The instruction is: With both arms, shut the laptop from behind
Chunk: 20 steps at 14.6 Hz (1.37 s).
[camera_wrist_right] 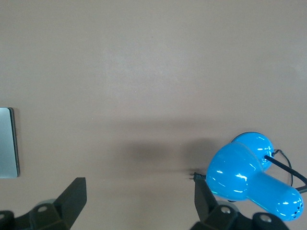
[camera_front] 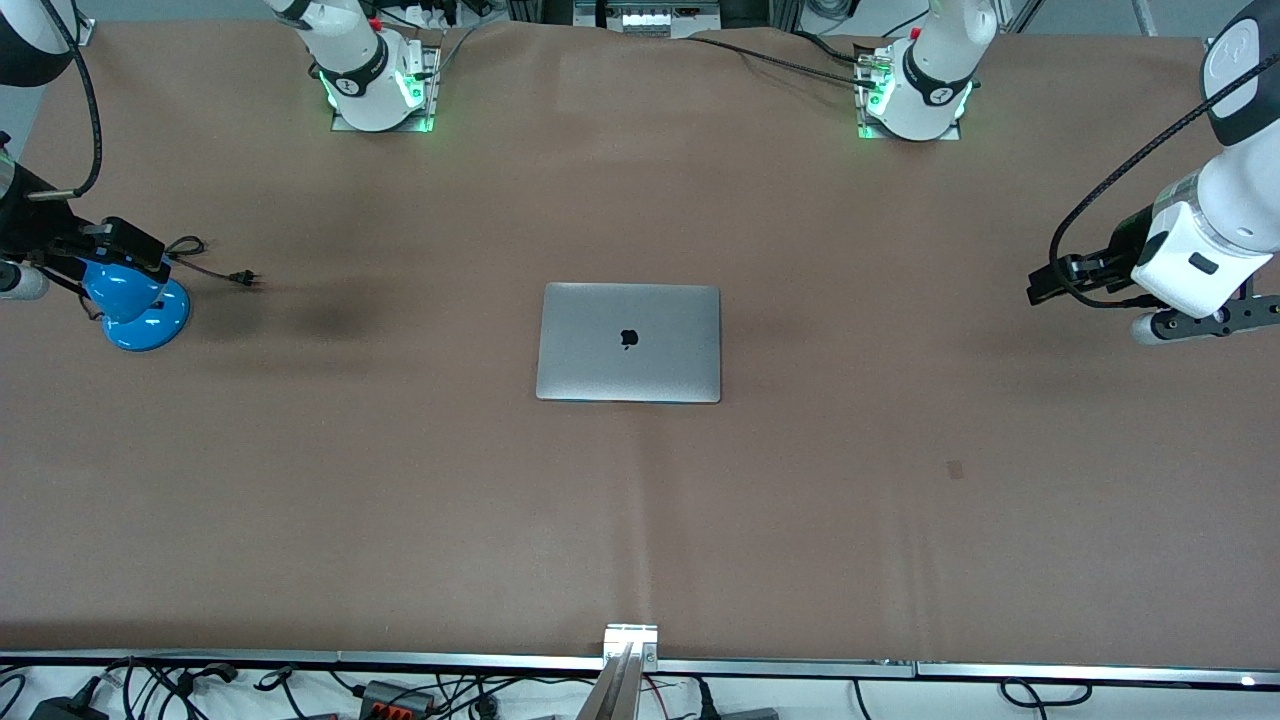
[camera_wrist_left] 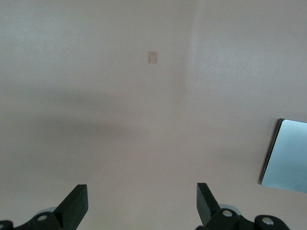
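Note:
The silver-grey laptop [camera_front: 628,342] lies shut and flat in the middle of the table, with the dark apple logo on its lid facing up. One end of it shows in the left wrist view [camera_wrist_left: 288,155] and one edge in the right wrist view [camera_wrist_right: 7,142]. My left gripper [camera_wrist_left: 141,191] is open and empty, up over bare table at the left arm's end [camera_front: 1190,265]. My right gripper [camera_wrist_right: 139,187] is open and empty, up over the table at the right arm's end, beside a blue lamp. Neither gripper touches the laptop.
A blue lamp [camera_front: 140,315] stands at the right arm's end of the table, under the right arm; it also shows in the right wrist view [camera_wrist_right: 240,172]. Its cord and plug [camera_front: 245,278] lie toward the laptop. A small tan mark [camera_front: 955,469] is on the brown cover.

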{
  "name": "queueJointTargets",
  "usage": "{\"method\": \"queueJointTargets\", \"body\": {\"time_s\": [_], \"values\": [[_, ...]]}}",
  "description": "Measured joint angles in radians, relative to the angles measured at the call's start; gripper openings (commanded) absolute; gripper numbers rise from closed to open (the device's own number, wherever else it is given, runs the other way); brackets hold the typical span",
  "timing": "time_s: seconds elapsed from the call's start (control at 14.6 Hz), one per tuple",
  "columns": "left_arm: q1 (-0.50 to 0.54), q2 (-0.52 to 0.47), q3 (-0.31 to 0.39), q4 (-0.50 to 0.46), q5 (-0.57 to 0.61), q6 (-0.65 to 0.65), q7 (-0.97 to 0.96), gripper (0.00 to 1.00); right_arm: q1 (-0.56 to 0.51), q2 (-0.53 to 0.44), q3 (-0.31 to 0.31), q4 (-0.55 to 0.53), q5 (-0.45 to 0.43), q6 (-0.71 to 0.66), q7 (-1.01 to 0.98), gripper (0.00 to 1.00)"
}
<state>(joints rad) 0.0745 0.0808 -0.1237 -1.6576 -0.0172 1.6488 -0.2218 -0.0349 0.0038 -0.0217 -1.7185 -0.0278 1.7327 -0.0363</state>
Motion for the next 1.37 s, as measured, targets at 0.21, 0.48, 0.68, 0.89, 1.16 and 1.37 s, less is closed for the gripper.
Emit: {"method": "queueJointTargets", "body": {"time_s": [0.21, 0.48, 0.68, 0.89, 1.16, 1.37], "values": [[0.0, 0.0, 0.0, 0.015, 0.0, 0.0, -0.006, 1.0, 0.001, 0.0, 0.001, 0.004, 0.0, -0.002, -0.002, 1.0], [0.003, 0.0, 0.001, 0.016, 0.0, 0.0, -0.014, 1.0, 0.004, 0.0, 0.006, 0.005, 0.0, -0.006, -0.004, 1.0], [0.002, 0.0, 0.001, 0.016, 0.0, 0.0, -0.016, 1.0, 0.004, 0.0, 0.006, 0.005, 0.0, -0.013, -0.005, 1.0], [0.002, 0.0, 0.001, 0.018, 0.0, 0.0, -0.016, 1.0, 0.004, -0.001, 0.006, 0.005, 0.0, -0.025, -0.008, 1.0], [0.002, 0.0, 0.001, 0.018, 0.0, 0.0, -0.016, 1.0, 0.003, -0.004, 0.005, 0.006, 0.0, -0.03, -0.008, 1.0], [0.0, 0.0, 0.001, 0.018, 0.0, 0.0, -0.016, 1.0, 0.003, -0.004, 0.005, 0.006, 0.0, -0.034, -0.009, 1.0]]}}
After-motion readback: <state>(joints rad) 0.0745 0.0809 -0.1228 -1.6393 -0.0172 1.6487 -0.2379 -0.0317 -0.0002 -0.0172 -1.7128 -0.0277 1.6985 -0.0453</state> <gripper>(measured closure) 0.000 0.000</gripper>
